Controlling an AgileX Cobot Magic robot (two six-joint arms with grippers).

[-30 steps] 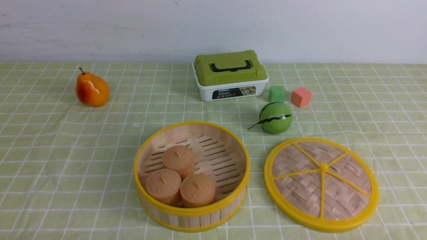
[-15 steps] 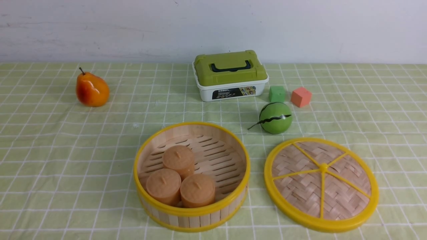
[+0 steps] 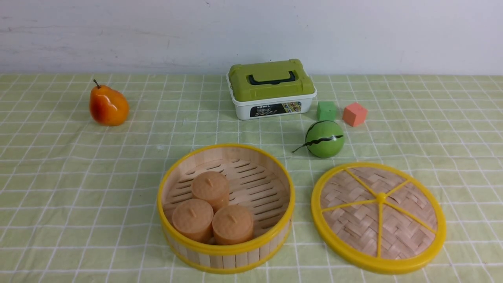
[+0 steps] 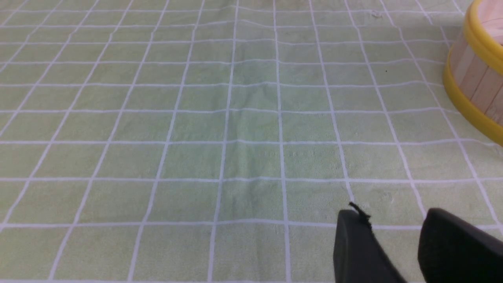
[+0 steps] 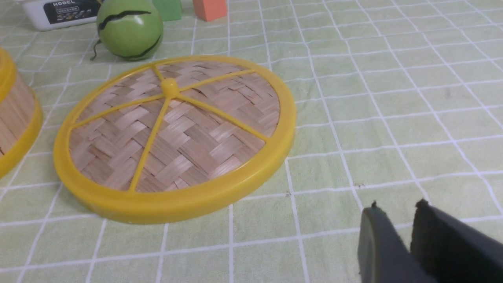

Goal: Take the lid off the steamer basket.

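Note:
The steamer basket [image 3: 226, 251] stands uncovered at the front middle of the checked cloth, with three tan buns [image 3: 212, 188] inside. Its lid [image 3: 379, 218] lies flat on the cloth just to its right, apart from it. Neither arm shows in the front view. My right gripper [image 5: 397, 208] hovers over bare cloth close to the lid [image 5: 173, 129], its jaws a narrow gap apart and empty. Over bare cloth to the other side of the basket [image 4: 475, 78], my left gripper [image 4: 393, 220] is open and holds nothing.
A white box with a green lid [image 3: 271, 88] stands at the back middle. A green cube [image 3: 326, 111], an orange cube [image 3: 354, 114] and a green striped ball [image 3: 324, 139] sit behind the steamer lid. A pear [image 3: 109, 106] lies back left.

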